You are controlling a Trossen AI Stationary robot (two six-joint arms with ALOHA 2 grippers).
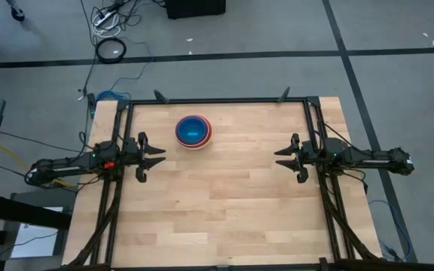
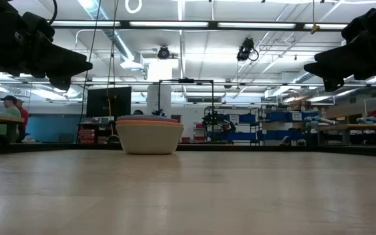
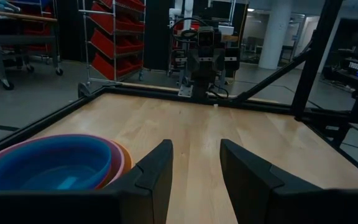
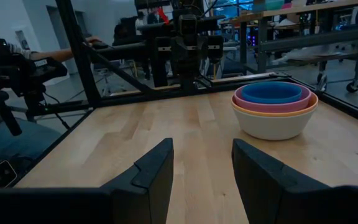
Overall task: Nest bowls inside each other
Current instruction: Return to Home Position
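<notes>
The bowls point(image 1: 193, 132) stand as one nested stack on the table, left of centre toward the far edge. The stack rests on the base of its pale outermost bowl point(image 4: 273, 123); orange and pink rims show above it, and a blue bowl point(image 3: 58, 163) sits innermost. My left gripper point(image 1: 157, 156) hovers open at the table's left side, level, pointing right, a little nearer than the stack. My right gripper point(image 1: 282, 158) hovers open at the right side, pointing left. Neither has anything between its fingers.
A black frame point(image 1: 217, 101) runs along the table's far edge and both sides. The wooden tabletop point(image 1: 224, 211) between the two grippers and toward the near edge is bare. People sit at benches in the room beyond point(image 2: 8, 111).
</notes>
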